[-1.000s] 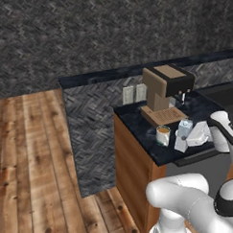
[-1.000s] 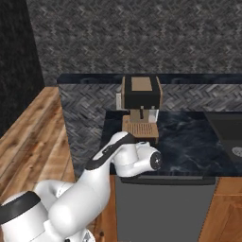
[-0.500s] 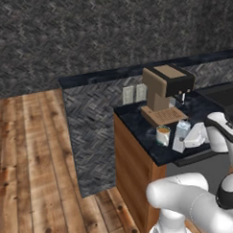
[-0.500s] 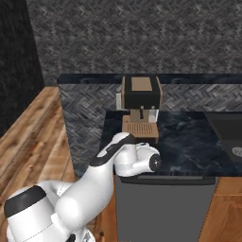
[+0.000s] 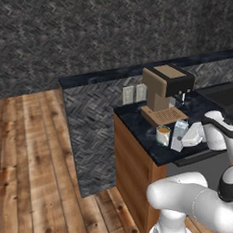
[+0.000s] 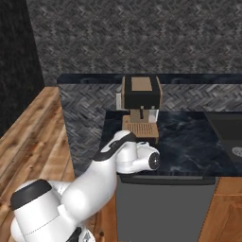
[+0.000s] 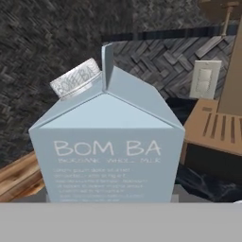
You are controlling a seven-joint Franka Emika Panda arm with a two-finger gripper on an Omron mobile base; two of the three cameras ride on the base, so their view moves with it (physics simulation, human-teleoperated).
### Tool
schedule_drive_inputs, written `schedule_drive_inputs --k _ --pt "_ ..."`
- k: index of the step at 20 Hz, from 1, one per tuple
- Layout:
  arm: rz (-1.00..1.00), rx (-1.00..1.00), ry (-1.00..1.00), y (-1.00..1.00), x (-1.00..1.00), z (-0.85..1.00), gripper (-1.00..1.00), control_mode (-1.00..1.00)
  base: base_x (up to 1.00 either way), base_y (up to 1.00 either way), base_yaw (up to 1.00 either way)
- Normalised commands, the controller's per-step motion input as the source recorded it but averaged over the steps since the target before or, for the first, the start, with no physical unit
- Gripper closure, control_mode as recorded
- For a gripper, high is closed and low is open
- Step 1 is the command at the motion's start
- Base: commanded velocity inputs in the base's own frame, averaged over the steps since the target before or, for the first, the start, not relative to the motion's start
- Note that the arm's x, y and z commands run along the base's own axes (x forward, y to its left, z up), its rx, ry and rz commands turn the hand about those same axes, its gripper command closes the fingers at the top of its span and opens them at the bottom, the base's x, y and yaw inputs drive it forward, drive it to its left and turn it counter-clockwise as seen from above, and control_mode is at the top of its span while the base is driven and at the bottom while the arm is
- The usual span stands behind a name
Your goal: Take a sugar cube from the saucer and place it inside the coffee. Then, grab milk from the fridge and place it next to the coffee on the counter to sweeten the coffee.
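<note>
The milk (image 5: 178, 131), a pale blue carton with a gabled top, hangs just above the dark counter (image 5: 138, 122), right beside the coffee (image 5: 163, 134). The coffee is a white mug with brown liquid at its top. My gripper (image 5: 184, 138) reaches in from the right and is shut on the milk. In the hand view the milk (image 7: 108, 142) sits very close, its white cap up and to the left, and my fingertips are hidden below it. The sugar cube, the saucer and the fridge are out of view. In the right base view my own arm hides the mug and the carton.
A brown-and-black coffee machine (image 5: 166, 90) stands behind the mug on a wooden grate (image 5: 164, 116). Wall outlets (image 5: 134, 93) sit on the tiled back wall. A sink (image 6: 231, 127) lies at the counter's right. Wooden floor (image 5: 29, 156) stretches to the left.
My gripper has carried the milk a little to the left, closer to the mug. The mug and the coffee machine have stayed put.
</note>
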Motion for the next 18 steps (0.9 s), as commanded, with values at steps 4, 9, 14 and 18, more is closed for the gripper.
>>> schedule_drive_inputs --k 4,9,14,18 --pt "0.0 0.0 0.0 0.0 0.12 -0.05 1.0 -1.0 0.0 0.0 0.0" --pt "0.0 0.0 0.0 0.0 0.11 -0.08 1.0 -1.0 0.0 0.0 0.0" --pt "0.0 0.0 0.0 -0.08 0.11 -0.11 1.0 -1.0 0.0 0.0 0.0" --pt "0.0 0.0 0.0 -0.13 0.14 -0.14 1.0 -1.0 0.0 0.0 0.0"
